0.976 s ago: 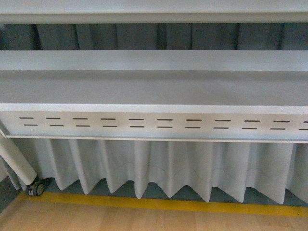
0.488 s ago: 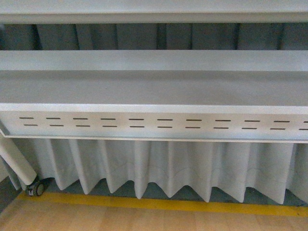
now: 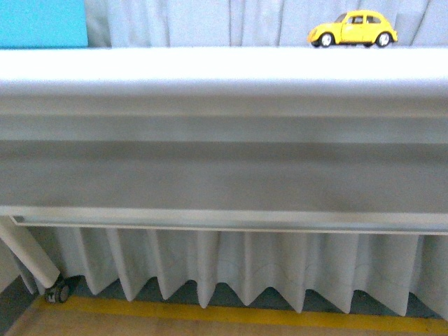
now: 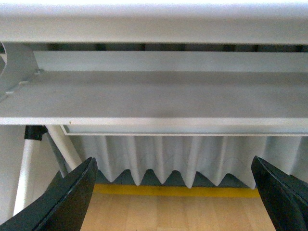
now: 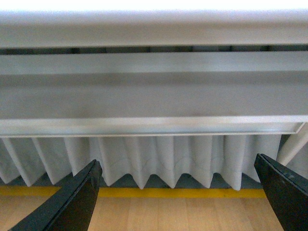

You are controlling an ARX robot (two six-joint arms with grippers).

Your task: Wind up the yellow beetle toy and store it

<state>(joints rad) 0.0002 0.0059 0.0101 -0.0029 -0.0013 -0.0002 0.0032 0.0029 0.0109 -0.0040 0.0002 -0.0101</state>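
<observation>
My left gripper [image 4: 175, 195] sits low and level, facing the long side of the white metal table [image 4: 154, 29]. Its two black fingers [image 4: 67, 202] are spread wide, and between them I see only the pleated white cloth skirt [image 4: 159, 159] and the yellow floor stripe [image 4: 173, 191]. A flat grey shelf [image 4: 154, 96] runs under the top, and its front lip is above my fingertips.

In the front view, a slanted white leg [image 3: 28, 252] ends in a small black caster [image 3: 56, 290] at the lower left. Above it, at the far left of the table top, stands a bright turquoise box [image 3: 42, 23]. The small glossy yellow beetle toy [image 3: 353, 29] stands on its wheels toward the right of the top, side-on with its nose to the left, well apart from the box. I cannot tell how far back from the front edge it stands. A long run of that edge lies open between the two, with a grey curtain [image 3: 210, 21] hanging behind.

My right gripper [image 5: 178, 197] is posed the same way, low and level below the shelf lip. Its black fingers [image 5: 72, 202] are wide apart and hold nothing.
</observation>
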